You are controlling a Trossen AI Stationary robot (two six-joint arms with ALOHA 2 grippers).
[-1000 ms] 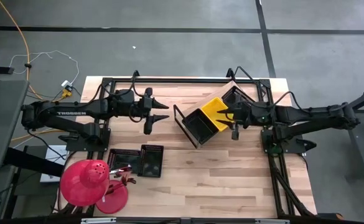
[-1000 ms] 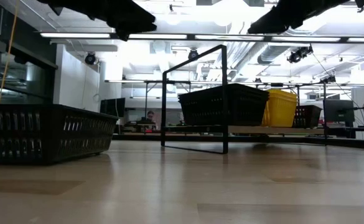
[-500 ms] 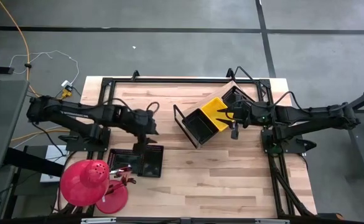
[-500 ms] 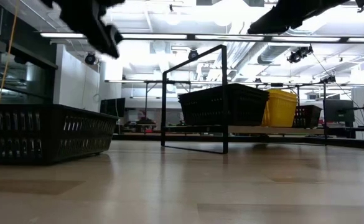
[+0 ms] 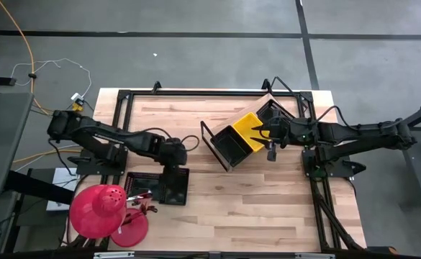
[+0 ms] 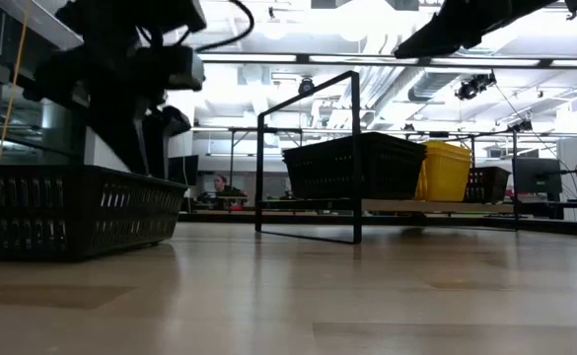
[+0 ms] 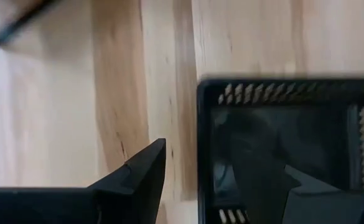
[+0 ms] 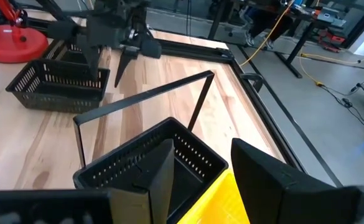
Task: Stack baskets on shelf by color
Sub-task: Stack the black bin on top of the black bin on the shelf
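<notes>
Two black baskets sit side by side near the table's near-left part, one (image 5: 144, 187) to the left of the other (image 5: 175, 188). My left gripper (image 5: 173, 164) points down, open, over the right one's far wall (image 7: 200, 143), with one finger outside it and one inside; I see no touch. The slanted shelf (image 6: 436, 206) holds a black basket (image 5: 232, 145), a yellow basket (image 5: 249, 128) and another black basket (image 5: 276, 111). My right gripper (image 5: 270, 140) hovers open above the shelf's black and yellow baskets (image 8: 201, 143).
A red dome-shaped object (image 5: 95, 208) and a red disc (image 5: 129, 229) lie at the near-left corner, beside the left black basket. Black frame rails (image 5: 196, 92) run along the table's far and side edges. Bare wood (image 5: 253, 208) stretches across the near-right part.
My left arm has swung from the table's far middle toward the near edge, tipped its fingers downward and dropped to the right-hand black basket on the table. That basket has not moved.
</notes>
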